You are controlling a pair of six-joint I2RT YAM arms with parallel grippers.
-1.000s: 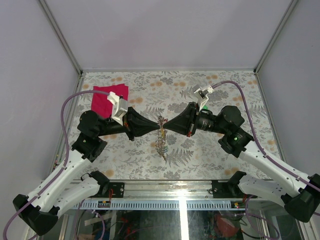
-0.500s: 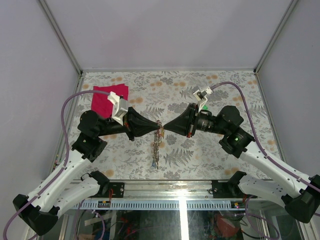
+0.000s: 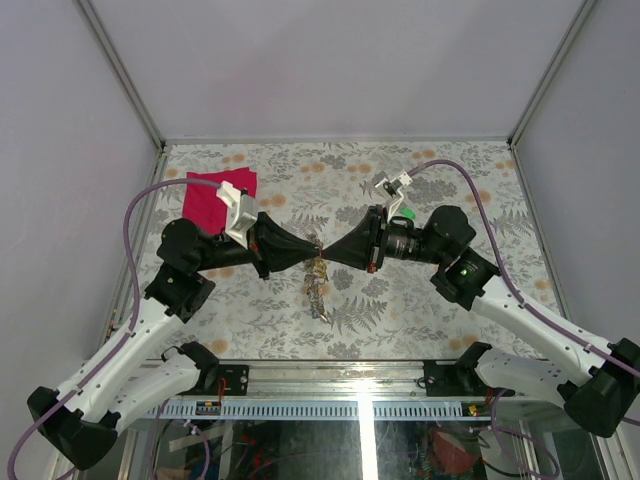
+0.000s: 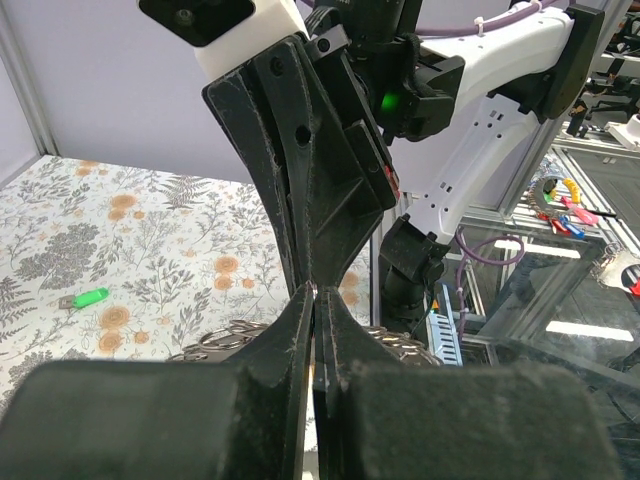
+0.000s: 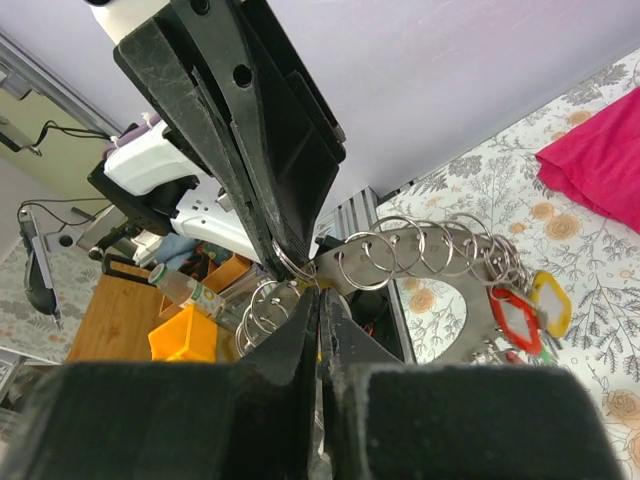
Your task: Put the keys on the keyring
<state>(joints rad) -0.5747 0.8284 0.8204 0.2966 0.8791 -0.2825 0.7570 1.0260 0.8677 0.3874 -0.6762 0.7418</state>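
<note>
The keyring [image 5: 421, 271], a flat grey metal ring with small split rings along its rim, hangs between both grippers above the table's middle [image 3: 318, 272]. Keys with red [image 5: 513, 318] and yellow [image 5: 550, 300] heads dangle from its far side. My left gripper [image 4: 314, 292] is shut, its tips pinching one small split ring [image 5: 288, 264]. Tip to tip against it, my right gripper [image 5: 320, 292] is shut at the ring's rim. A small split ring sits at the right fingertips. One loose green key [image 4: 88, 298] lies on the table beyond the right gripper.
A pink cloth [image 3: 218, 197] lies at the table's far left, behind the left arm. The floral tabletop [image 3: 300, 170] is walled on three sides. The metal rail [image 3: 330, 375] with both arm bases runs along the near edge.
The hanging keyring, strung out long half a second ago, has bunched up shorter under the tips. The right wrist has rolled and shifted slightly left. Both grippers have stayed shut.
</note>
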